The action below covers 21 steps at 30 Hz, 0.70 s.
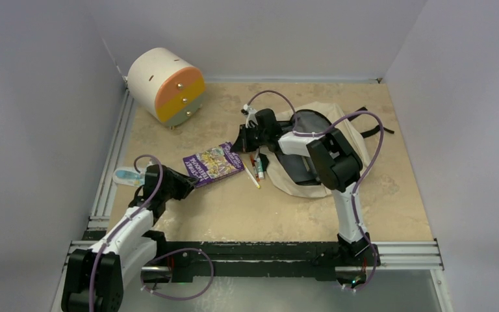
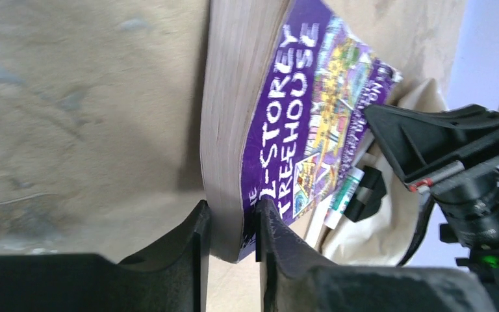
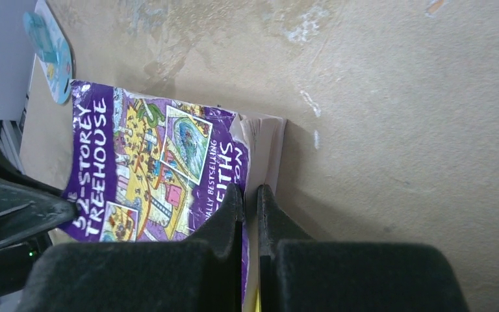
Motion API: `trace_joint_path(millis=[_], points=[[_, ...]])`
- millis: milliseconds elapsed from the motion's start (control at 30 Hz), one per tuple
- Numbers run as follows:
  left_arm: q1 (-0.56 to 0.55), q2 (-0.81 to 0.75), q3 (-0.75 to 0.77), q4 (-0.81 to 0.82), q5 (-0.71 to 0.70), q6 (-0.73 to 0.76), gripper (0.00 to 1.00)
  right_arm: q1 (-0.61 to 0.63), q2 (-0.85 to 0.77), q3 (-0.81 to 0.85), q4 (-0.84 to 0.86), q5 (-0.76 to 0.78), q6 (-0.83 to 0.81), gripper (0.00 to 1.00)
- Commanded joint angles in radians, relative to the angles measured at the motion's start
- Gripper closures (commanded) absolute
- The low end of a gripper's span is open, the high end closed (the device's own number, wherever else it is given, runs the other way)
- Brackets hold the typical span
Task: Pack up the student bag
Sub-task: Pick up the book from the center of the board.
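1. Materials. The student bag [image 1: 290,184] is soft cream fabric with a dark lining and black straps. It slumps into a rounded, wrinkled shape on the mottled tan table [image 1: 266,214]. The book [image 1: 213,162] is a thick paperback with a glossy purple cover and a pale, matte page block.

2. Bag position. I see the bag lying flat at right-centre of the table, under the right arm and just right of the book. A few pens [image 1: 257,170] lie between them.

3. Bag orientation. Its long axis runs diagonally from near-left to far-right. The straps trail off the far-right end. The dark-lined mouth faces up.

4. Left gripper [image 2: 232,205]. Its black jaws straddle the book's near corner, one against the page block and the other against the cover. I read this as a grip.

5. Right gripper [image 3: 250,192]. Its jaws are closed to a slit at the book's opposite corner, and a sliver of purple cover shows in the slit.
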Motion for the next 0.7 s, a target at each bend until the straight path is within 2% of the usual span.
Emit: trace_joint_path(millis=[0,67,133,233,300,467,667], points=[[0.002,-0.029,0.107,0.016,-0.023,0.074,0.88,-0.014,0.016,-0.044,-0.147,0.064,-0.073,1.00],[0.002,-0.045,0.139,-0.037,-0.033,0.084,0.95,-0.013,0.007,-0.038,-0.148,0.060,-0.076,0.92],[0.002,-0.065,0.163,-0.069,-0.049,0.089,0.99,-0.014,-0.005,-0.029,-0.148,0.055,-0.081,0.78],[0.002,-0.086,0.193,-0.095,-0.062,0.094,1.00,-0.014,-0.040,-0.008,-0.152,0.075,-0.096,0.60],[0.002,-0.086,0.207,-0.106,-0.067,0.098,1.00,-0.014,-0.073,0.012,-0.156,0.104,-0.115,0.53],[0.002,-0.068,0.239,-0.124,-0.070,0.101,1.00,-0.014,-0.191,0.006,-0.115,0.148,-0.204,0.43],[0.002,-0.039,0.299,-0.166,-0.073,0.138,1.00,0.000,-0.390,-0.159,0.123,0.166,-0.318,0.35]])
